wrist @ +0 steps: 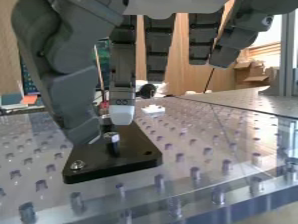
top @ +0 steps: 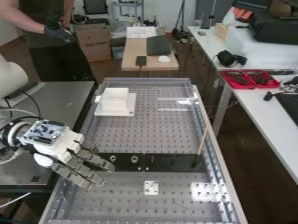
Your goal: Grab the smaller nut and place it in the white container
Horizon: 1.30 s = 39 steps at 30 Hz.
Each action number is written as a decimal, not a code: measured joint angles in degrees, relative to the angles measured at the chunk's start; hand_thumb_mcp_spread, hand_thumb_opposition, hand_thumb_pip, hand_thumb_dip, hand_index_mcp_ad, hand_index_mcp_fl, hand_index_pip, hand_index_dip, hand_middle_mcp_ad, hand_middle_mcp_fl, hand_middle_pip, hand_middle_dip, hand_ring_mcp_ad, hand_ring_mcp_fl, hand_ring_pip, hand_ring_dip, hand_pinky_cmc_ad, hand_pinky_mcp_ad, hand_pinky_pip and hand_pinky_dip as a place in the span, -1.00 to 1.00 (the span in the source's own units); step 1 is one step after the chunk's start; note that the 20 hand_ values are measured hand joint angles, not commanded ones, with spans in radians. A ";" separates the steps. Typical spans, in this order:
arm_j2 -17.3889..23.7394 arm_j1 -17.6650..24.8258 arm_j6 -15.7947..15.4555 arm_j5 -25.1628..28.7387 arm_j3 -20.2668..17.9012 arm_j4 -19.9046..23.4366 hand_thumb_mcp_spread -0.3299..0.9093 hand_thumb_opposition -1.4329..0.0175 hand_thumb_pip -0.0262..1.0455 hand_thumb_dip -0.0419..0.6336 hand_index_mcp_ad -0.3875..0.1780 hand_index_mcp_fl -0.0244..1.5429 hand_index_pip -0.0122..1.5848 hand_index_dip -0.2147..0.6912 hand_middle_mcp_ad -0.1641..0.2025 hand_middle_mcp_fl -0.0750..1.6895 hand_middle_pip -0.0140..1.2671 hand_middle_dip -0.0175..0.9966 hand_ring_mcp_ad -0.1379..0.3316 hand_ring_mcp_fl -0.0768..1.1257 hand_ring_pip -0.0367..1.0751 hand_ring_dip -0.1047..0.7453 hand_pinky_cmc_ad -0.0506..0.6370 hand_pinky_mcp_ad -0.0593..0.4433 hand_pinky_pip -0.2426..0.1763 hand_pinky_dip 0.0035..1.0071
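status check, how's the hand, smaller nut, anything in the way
Hand open. Smaller nut on the black bar, close to the thumb. Larger nut and bearing further along, seemingly not blocking.

A robot hand (top: 58, 149) with an exposed circuit board (top: 44, 131) hangs over a perforated bench (top: 143, 132) in what appears to be a robotics lab. Cardboard boxes (top: 93, 42) and a wooden desk (top: 135, 49) stand beyond, while headphones (top: 228, 59) and red trays (top: 249, 73) sit on a long white worktop (top: 256, 107) alongside.
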 joint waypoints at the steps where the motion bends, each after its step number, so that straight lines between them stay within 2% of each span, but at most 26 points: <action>1: -0.05 -0.14 -0.18 -0.17 0.16 -0.16 0.28 -0.14 0.14 -0.31 0.05 -0.73 0.88 -0.11 0.07 -0.68 -0.79 -0.59 0.41 -0.82 -0.76 -0.63 -0.15 -0.11 0.04 -0.62; 8: -0.53 -0.93 -2.41 -2.39 1.02 -1.30 0.28 -0.14 0.14 -0.31 0.02 -0.73 0.88 -0.11 0.07 -0.65 -0.79 -0.59 0.41 -0.82 -0.77 -0.63 -0.15 -0.11 0.04 -0.63; 22: -0.34 -1.86 -3.86 -4.53 1.53 -1.86 0.30 -0.13 0.14 -0.31 0.01 -0.73 0.88 -0.11 0.03 -0.65 -0.79 -0.59 0.41 -0.82 -0.76 -0.63 -0.14 -0.10 0.10 -0.62; 32: -0.04 -3.23 -7.02 -7.89 2.30 -3.55 0.30 -0.13 0.14 -0.31 -0.01 -0.71 0.88 -0.11 0.03 -0.65 -0.79 -0.59 0.41 -0.82 -0.76 -0.63 -0.12 -0.11 0.10 -0.62; 39: -0.31 -4.33 -7.89 -9.73 2.98 -3.83 0.30 -0.13 0.14 -0.31 -0.02 -0.71 0.89 -0.11 0.05 -0.65 -0.79 -0.59 0.42 -0.82 -0.76 -0.63 -0.14 -0.11 0.10 -0.62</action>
